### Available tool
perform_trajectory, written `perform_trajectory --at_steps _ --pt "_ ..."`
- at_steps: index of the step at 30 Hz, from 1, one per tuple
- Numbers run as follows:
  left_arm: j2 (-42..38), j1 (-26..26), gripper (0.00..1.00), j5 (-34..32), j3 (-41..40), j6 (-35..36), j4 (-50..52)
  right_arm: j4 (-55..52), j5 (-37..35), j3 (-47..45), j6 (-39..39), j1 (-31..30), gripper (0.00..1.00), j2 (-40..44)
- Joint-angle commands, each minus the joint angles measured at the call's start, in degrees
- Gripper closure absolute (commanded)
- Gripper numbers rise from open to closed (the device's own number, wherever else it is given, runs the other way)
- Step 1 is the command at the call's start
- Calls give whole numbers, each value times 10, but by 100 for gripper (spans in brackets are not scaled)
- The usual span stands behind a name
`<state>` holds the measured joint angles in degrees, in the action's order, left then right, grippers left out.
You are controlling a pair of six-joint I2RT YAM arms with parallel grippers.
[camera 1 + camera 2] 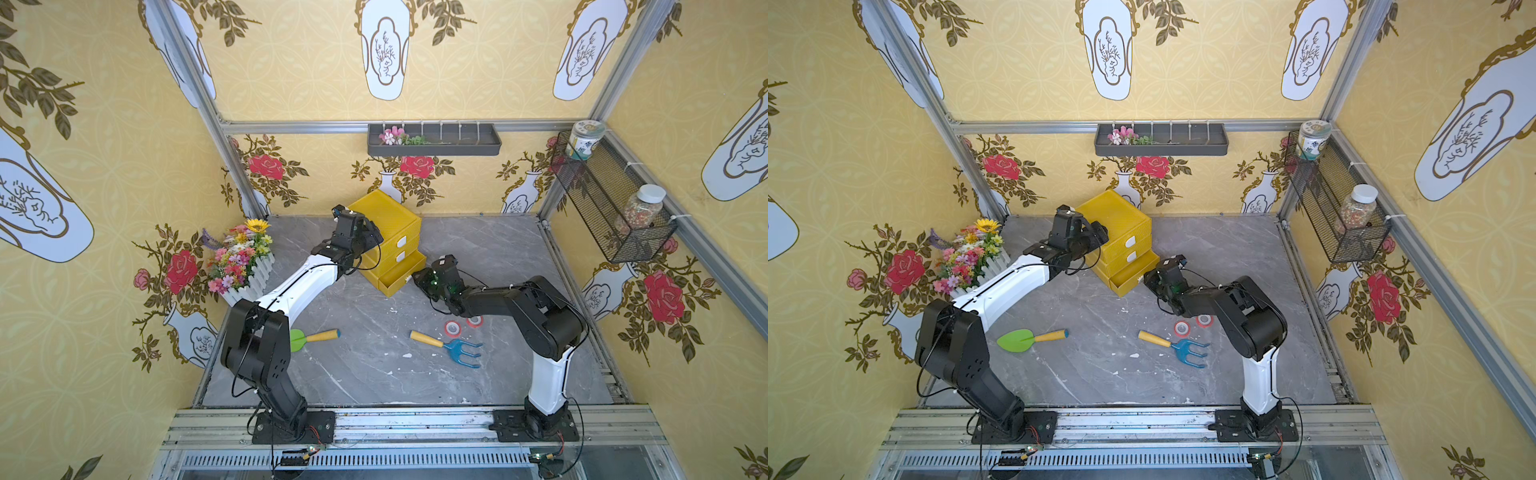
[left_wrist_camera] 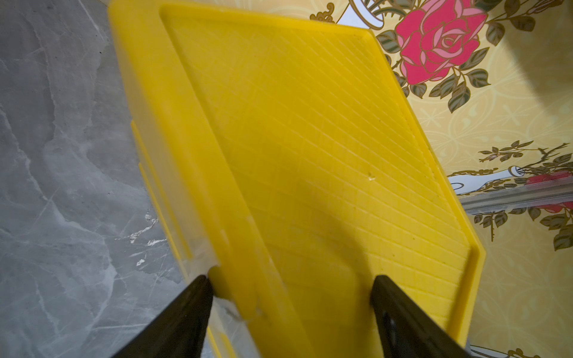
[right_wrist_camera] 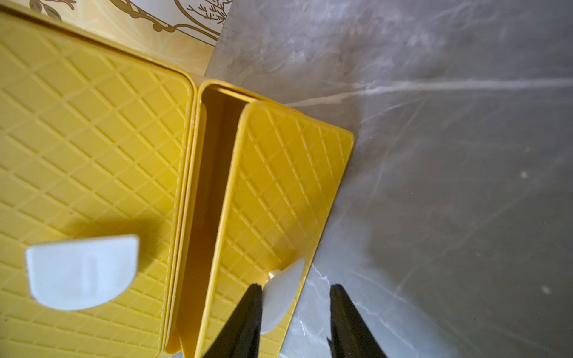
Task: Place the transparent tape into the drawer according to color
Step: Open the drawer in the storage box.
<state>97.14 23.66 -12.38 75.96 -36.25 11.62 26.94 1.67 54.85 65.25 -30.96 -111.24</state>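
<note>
While the right claw (image 3: 296,286) has its open jaws at the drawer's (image 1: 401,272) handle (image 3: 283,294) and the left claw (image 2: 290,279), jaws apart, braces the cabinet (image 2: 310,139), a hard tug could slip that tab or drag the cabinet, with red tape (image 1: 453,329) on the floor (image 1: 357,374) near the rake (image 1: 453,347).

top pair: high up, well back from the yellow drawer cabinet (image 1: 386,232), facing down and toward it; both take in nearly the same whole scene | left wrist: close over the cabinet's top panel | right wrist: close against its drawer fronts | shared by all: the cabinet
</note>
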Motion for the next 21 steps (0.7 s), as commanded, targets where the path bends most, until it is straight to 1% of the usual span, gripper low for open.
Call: perform_trajectory --at_steps 1,4,6,7,8,11,14,16,18,21 --pt "16 2 16 30 -13 32 147 -103 -33 -1 -18 2 61 4" --pt "15 1 16 29 -13 33 147 -114 -36 0 -23 3 61 9" --pt "16 1 16 31 -11 33 147 -99 -26 -3 -29 3 60 11" --pt "16 2 16 33 -10 33 146 -72 -10 -2 -43 3 56 9" --pt "17 2 15 33 -9 33 146 -70 11 14 -59 3 54 2" --pt "19 1 15 34 -6 33 148 -68 32 43 -80 0 49 -4" --pt "18 1 15 35 -7 33 148 -73 20 42 -86 -2 43 10" --pt "17 2 15 36 -8 33 146 -78 13 41 -95 -5 36 22" --pt "17 2 15 39 -10 33 145 -84 3 38 -103 -10 31 31" --pt "18 1 15 40 -10 33 145 -87 0 41 -105 -13 28 33"
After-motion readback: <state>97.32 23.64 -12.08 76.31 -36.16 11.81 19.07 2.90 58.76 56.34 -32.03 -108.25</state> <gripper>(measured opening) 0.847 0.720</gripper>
